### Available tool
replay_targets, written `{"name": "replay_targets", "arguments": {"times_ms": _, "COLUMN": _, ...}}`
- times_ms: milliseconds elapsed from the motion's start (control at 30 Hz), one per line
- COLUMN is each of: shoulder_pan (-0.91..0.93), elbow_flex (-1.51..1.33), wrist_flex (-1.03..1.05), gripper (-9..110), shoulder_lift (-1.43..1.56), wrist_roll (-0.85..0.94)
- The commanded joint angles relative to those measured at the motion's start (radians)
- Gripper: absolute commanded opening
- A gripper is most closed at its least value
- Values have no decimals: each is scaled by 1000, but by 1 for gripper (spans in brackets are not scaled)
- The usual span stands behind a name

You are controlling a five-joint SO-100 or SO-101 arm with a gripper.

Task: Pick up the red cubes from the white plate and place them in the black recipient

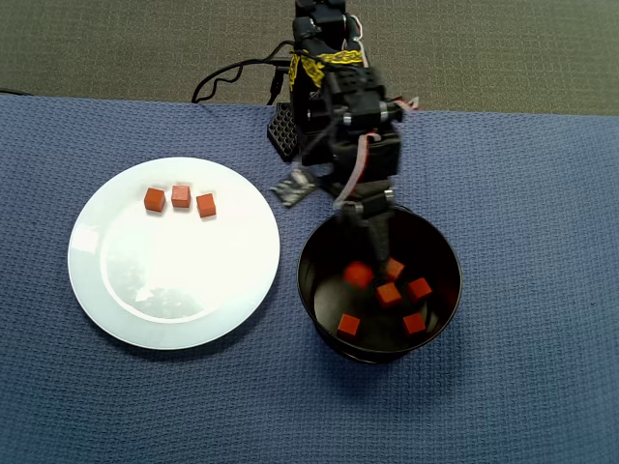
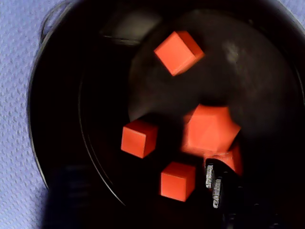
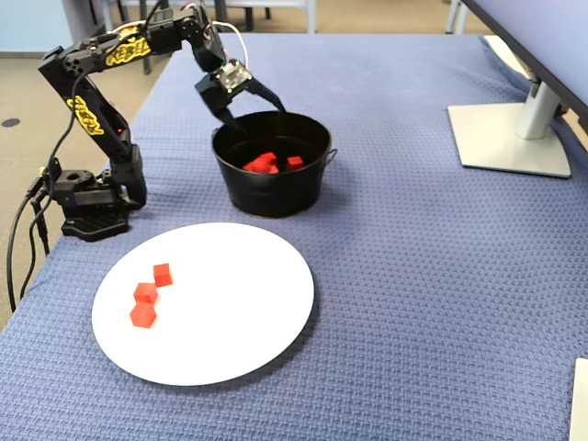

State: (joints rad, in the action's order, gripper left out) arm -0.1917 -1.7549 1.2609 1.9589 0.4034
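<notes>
Cubes, three matte orange-red ones, are sitting in a short row near the upper edge of the glossy round plate in the overhead view. Six more are lying in the shiny straight-walled black tub just right of it; one is looking blurred in the wrist view. The claw is hanging over the tub with fingers spread and empty. Woven blue cloth is covering the table.

An office: a monitor stand rests far right on the blue woven tablecloth, with grey carpet and chair legs beyond.
</notes>
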Motion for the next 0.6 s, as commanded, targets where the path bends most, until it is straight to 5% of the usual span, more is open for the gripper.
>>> {"name": "replay_targets", "arguments": {"times_ms": 0, "shoulder_pan": 334, "elbow_flex": 118, "wrist_flex": 41, "gripper": 41, "shoulder_lift": -37, "wrist_roll": 301}}
{"name": "replay_targets", "arguments": {"times_ms": 200, "shoulder_pan": 713, "elbow_flex": 6, "wrist_flex": -64, "gripper": 37, "shoulder_lift": -123, "wrist_roll": 568}}
{"name": "replay_targets", "arguments": {"times_ms": 567, "shoulder_pan": 1071, "elbow_flex": -80, "wrist_flex": -74, "gripper": 28, "shoulder_lift": -183, "wrist_roll": 936}}
